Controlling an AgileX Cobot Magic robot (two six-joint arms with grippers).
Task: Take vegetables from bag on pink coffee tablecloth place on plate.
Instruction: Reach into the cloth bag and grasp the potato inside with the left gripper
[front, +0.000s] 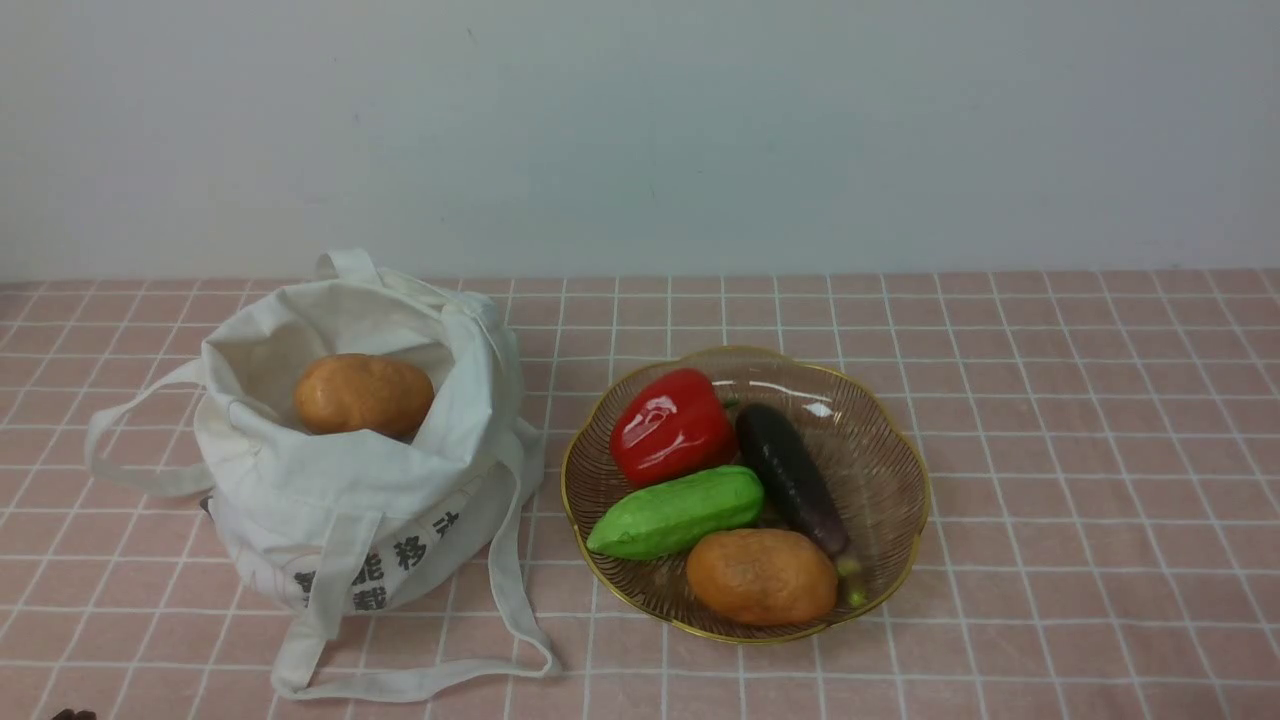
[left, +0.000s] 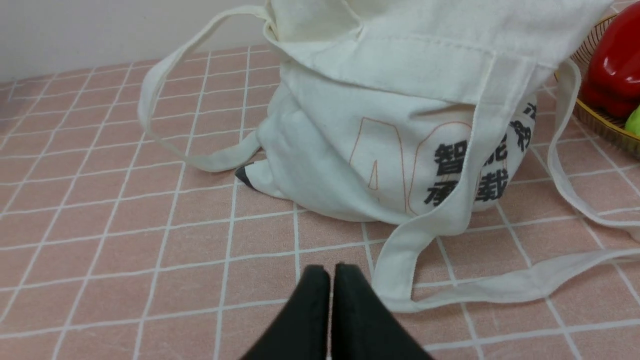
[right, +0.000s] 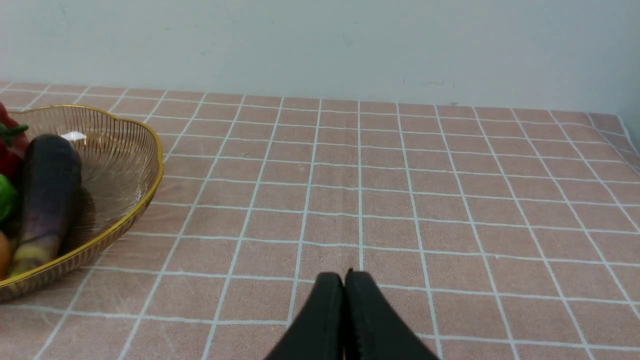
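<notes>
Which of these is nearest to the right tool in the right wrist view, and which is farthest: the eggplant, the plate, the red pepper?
From the right tool:
1. plate: its gold rim on the tool's side comes first.
2. eggplant: lying inside the plate, just past that rim.
3. red pepper: beyond the eggplant, partly cut off.

A plain pale wall (front: 640, 130) spans the back, evenly lit, bearing a few faint marks

At left, the bag (front: 370, 500) is matt white cloth on a pink cloth tablecloth (front: 1050, 450). The plate (front: 885, 470) is ribbed see-through glass (gold rim); its pepper (front: 672, 425) is glossy, its potato (front: 762, 577) duller, finely rough.
</notes>
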